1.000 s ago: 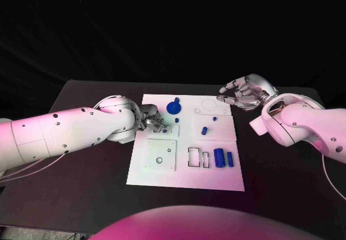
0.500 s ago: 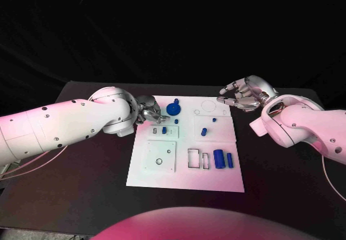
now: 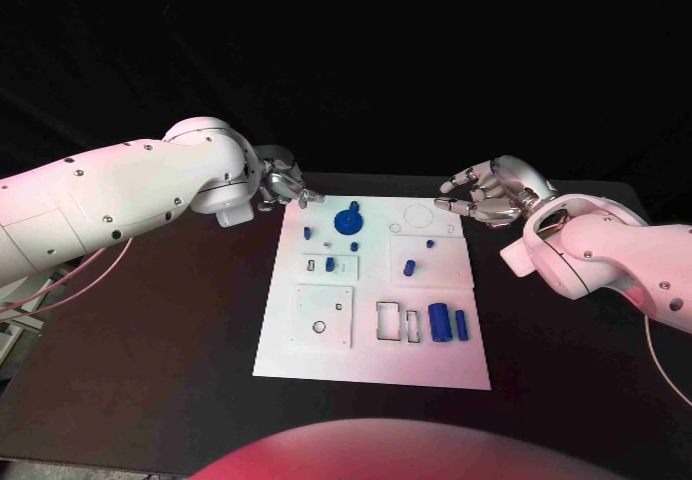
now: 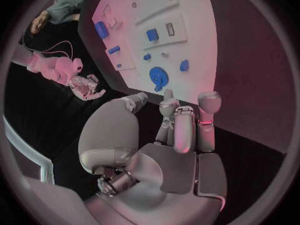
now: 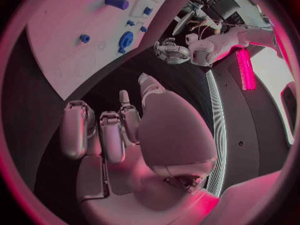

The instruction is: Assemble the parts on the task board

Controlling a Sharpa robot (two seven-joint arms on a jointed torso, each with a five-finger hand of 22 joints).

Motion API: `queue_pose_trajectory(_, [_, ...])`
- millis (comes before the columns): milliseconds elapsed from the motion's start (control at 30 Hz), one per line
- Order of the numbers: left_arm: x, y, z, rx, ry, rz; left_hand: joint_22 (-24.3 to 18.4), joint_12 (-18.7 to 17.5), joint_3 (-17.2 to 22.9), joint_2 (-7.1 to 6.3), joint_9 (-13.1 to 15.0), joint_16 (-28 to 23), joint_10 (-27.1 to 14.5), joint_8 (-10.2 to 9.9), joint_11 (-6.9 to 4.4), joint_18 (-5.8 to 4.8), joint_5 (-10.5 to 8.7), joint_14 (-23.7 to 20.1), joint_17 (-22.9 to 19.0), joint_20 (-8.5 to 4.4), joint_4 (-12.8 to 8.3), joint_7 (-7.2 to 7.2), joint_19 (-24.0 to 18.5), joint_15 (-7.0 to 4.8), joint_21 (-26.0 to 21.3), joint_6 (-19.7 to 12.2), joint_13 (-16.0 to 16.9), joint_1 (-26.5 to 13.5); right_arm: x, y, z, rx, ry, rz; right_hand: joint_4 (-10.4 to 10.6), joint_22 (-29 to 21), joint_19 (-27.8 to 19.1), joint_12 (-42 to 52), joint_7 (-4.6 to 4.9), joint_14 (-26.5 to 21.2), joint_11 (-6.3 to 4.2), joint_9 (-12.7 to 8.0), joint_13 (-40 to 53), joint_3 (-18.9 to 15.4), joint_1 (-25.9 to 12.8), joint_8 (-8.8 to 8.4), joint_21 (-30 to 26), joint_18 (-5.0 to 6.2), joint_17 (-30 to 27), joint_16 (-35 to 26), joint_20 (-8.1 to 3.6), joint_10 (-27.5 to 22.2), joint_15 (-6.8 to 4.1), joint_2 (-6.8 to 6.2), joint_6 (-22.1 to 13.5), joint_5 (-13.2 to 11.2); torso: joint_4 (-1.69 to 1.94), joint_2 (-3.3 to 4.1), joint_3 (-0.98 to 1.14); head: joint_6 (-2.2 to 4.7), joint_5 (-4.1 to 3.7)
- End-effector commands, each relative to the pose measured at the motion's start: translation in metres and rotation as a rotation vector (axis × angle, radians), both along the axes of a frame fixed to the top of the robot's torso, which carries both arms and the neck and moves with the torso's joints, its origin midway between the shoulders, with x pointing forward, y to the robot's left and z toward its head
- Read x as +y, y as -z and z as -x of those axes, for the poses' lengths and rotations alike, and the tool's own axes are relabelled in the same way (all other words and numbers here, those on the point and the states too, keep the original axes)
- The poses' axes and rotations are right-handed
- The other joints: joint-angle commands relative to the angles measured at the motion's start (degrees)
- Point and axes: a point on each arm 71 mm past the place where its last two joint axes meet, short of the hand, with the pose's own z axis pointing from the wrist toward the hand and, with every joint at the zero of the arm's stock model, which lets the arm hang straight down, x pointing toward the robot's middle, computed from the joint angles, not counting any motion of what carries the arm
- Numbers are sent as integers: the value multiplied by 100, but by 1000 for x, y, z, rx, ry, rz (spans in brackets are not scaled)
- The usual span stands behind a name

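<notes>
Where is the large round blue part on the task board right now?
In the head view, the round blue part sits near the task board's far edge, left of centre, close to the left hand.

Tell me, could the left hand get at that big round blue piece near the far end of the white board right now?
Probably yes. The left hand hovers empty off the task board's far left corner, and the round blue part lies close by with nothing between them.

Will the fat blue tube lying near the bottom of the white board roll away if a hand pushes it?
Probably yes. The blue tube looks round and lies on its side on the flat task board, so a sideways nudge would likely roll it. It looks small and solid, so probably light and stiff rather than floppy.
</notes>
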Motion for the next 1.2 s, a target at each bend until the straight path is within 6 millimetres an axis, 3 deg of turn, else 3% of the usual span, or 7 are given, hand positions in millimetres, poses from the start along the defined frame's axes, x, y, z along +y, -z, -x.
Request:
queue_pose_trajectory(33, [0,8,-3,67,50,-70,10,-18,-35,4,-10,-23,-37,-26,12,-8,33,199,52,13,-7,13,-21,32,-18,-10,7,70,2,0,1,-2,-16,7,1,406,-51,-12,-3,418,-12,7,181,7,-33,21,-25,72,739,-27,1,-33,-55,-4,-39,-4,0,7,-14,-4,11])
queue_pose_trajectory(333, [4,26,-15,117,31,-126,-22,-30,-81,11,-31,-35,-69,-27,20,-1,16,187,30,26,1,18,-44,42,-36,28,-20,36,3,0,1,-2,-20,7,1,406,-51,-12,-3,418,-12,7,181,7,-33,21,-25,72,739,-27,1,-33,-55,-4,-39,-4,-3,2,-11,-8,30])
queue_pose_trajectory(1200, [-3,45,-21,161,17,-127,44,8,-101,68,-53,-27,-49,-21,17,-11,21,187,46,38,-11,12,-13,45,-6,78,26,36,5,1,1,-1,-24,7,-3,404,-52,-8,-3,419,-14,8,185,10,-37,27,-28,73,742,-27,0,-30,-56,-3,-43,-3,0,-2,-1,-34,46])
